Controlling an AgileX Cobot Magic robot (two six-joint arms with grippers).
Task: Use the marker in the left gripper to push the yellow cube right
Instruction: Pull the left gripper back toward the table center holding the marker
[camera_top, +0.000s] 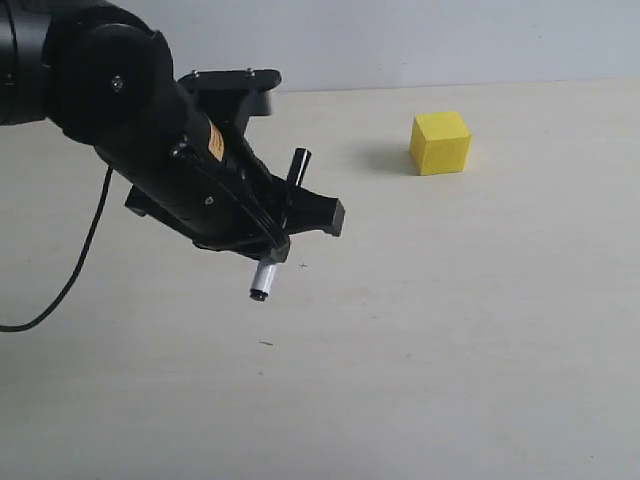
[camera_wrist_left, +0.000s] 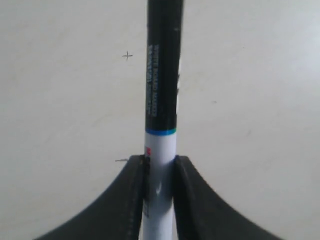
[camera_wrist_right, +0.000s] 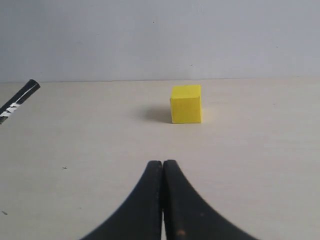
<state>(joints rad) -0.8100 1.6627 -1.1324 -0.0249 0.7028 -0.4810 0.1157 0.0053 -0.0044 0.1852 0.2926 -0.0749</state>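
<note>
My left gripper (camera_top: 287, 222) hovers over the table at centre-left, shut on the marker (camera_top: 264, 279). The marker tilts, its white end pointing down and its black end (camera_top: 298, 160) sticking up behind the fingers. In the left wrist view the left gripper (camera_wrist_left: 160, 161) clamps the white barrel, and the marker's dark barrel (camera_wrist_left: 161, 75) runs on past the fingers. The yellow cube (camera_top: 440, 142) rests on the table, far right of the marker and apart from it. My right gripper (camera_wrist_right: 162, 163) is shut and empty, facing the yellow cube (camera_wrist_right: 186, 103) from a distance.
The pale table (camera_top: 450, 330) spreads round the cube, with a plain wall (camera_top: 450, 40) behind its far edge. A black cable (camera_top: 70, 270) hangs at the left. In the right wrist view, the marker's end (camera_wrist_right: 19, 101) shows at the edge.
</note>
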